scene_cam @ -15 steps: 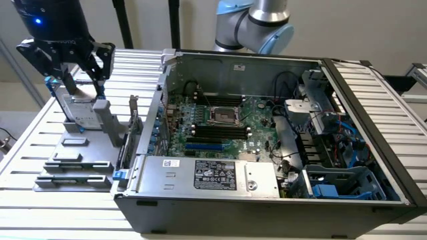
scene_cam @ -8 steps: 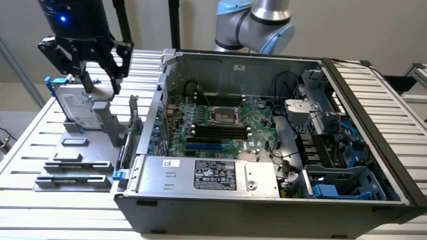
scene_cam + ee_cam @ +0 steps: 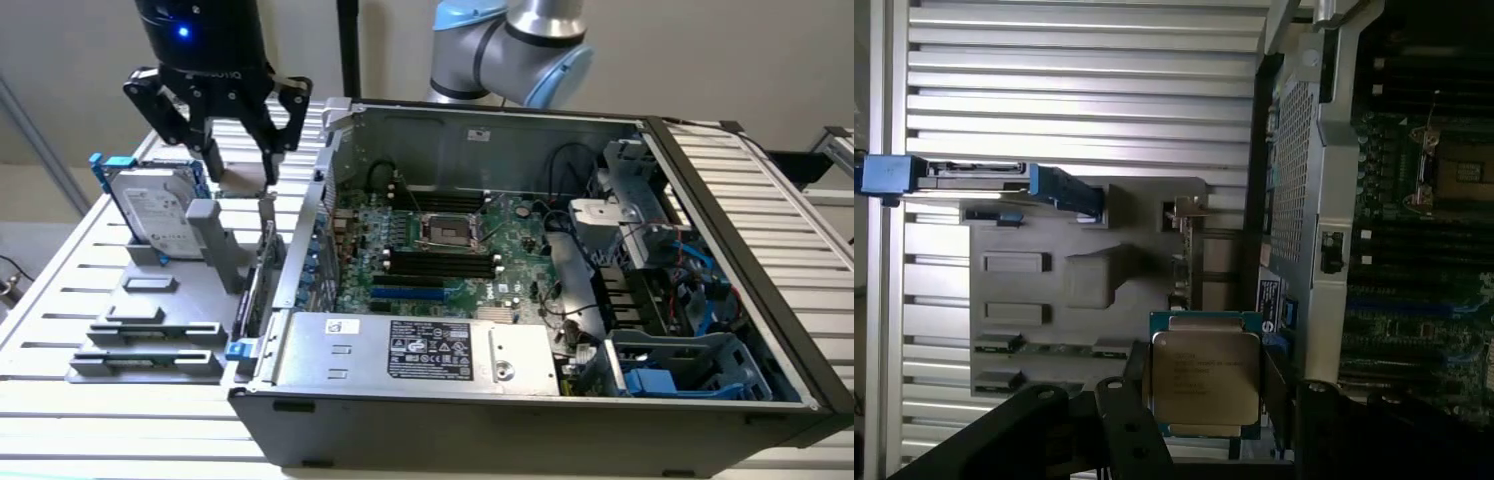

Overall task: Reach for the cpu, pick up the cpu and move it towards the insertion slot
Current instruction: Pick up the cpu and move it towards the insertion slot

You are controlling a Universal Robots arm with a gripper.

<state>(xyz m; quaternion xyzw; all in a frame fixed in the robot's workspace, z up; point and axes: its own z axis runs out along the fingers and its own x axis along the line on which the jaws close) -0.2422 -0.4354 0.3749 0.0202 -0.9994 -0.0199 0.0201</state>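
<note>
Between the black gripper's [image 3: 1204,420] pinching fingers [image 3: 1129,425], the small silvery square cpu [image 3: 1205,375] could slip if gripped unevenly

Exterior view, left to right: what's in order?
hard drive → end effector holding the cpu → insertion slot on the motherboard → blue drive cage inside the case.
</note>
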